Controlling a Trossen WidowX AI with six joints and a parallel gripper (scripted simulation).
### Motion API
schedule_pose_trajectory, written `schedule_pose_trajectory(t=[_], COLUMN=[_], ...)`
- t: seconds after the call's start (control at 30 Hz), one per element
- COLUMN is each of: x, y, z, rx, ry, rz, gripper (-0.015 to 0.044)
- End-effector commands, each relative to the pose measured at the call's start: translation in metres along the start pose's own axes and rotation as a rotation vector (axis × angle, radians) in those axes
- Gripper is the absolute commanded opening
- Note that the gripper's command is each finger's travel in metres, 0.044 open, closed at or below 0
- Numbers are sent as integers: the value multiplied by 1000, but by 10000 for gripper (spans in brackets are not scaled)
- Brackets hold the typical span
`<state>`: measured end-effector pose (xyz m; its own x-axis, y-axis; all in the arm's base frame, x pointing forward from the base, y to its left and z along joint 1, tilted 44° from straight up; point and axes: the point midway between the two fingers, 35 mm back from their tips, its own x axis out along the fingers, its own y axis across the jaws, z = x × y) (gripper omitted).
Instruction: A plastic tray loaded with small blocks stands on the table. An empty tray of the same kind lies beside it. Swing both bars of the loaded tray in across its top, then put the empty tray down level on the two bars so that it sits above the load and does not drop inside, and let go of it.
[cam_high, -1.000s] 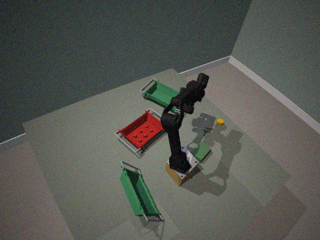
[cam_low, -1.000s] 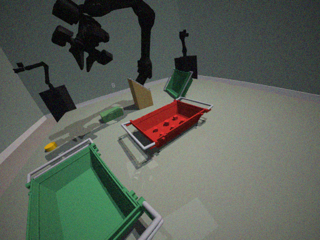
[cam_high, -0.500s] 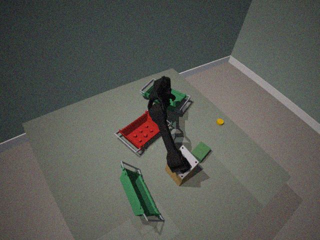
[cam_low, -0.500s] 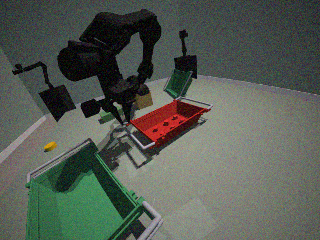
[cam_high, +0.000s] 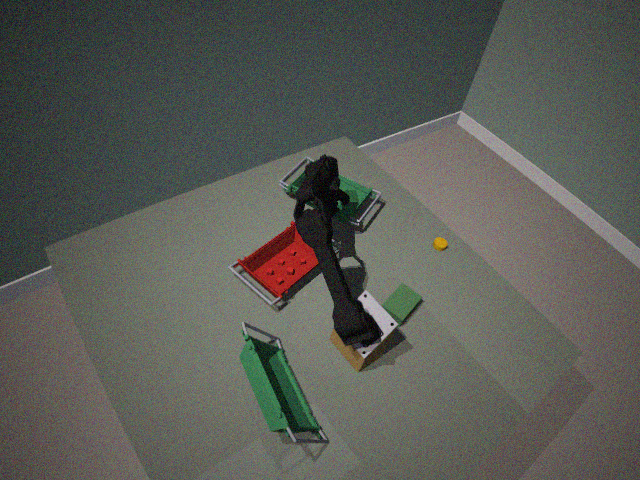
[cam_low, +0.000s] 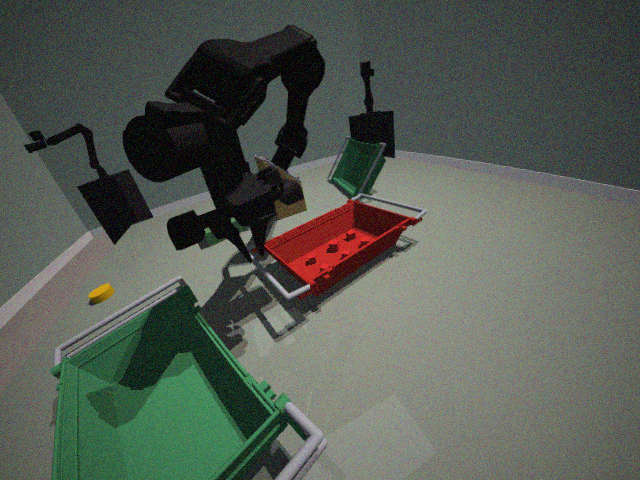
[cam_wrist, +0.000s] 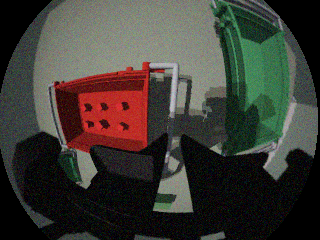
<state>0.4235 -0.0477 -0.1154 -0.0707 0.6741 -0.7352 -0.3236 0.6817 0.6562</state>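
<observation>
The red tray (cam_high: 271, 250) (cam_low: 367, 256) (cam_wrist: 112, 85) stands upright, with several small red blocks (cam_high: 290, 271) (cam_low: 332, 248) on its floor. Its far bar (cam_high: 251, 286) (cam_low: 392, 202) and its near bar (cam_low: 276, 284) (cam_wrist: 174, 95) both stick out past its ends. The empty green tray (cam_high: 354, 191) (cam_low: 191, 392) (cam_wrist: 260, 60) stands upright beyond the near bar. My gripper (cam_low: 256, 256) (cam_wrist: 174, 136) points down at the near bar, its fingers a narrow gap apart. The bar lines up with the gap; nothing looks gripped. The arm hides the fingertips in the top view.
Another green tray (cam_high: 258, 384) (cam_low: 356, 165) (cam_wrist: 70, 165) stands tilted beyond the red tray's far end. A tan block (cam_high: 356, 356) (cam_low: 292, 209) with a pale top stands by the arm's base, with a green block (cam_high: 403, 302) beside it. A yellow disc (cam_high: 440, 243) (cam_low: 100, 293) lies farther off.
</observation>
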Motion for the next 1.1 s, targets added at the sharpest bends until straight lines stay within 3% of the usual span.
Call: schedule_pose_trajectory(t=[0.0, 0.23, 0.73, 1.07], x=[21, 49, 17, 22], y=[2, 4, 29, 65], z=[-1, -3, -2, -2], rx=[5, 5, 6, 7], ry=[7, 7, 8, 8], rz=[12, 15, 15, 17], gripper=[83, 83, 83, 83])
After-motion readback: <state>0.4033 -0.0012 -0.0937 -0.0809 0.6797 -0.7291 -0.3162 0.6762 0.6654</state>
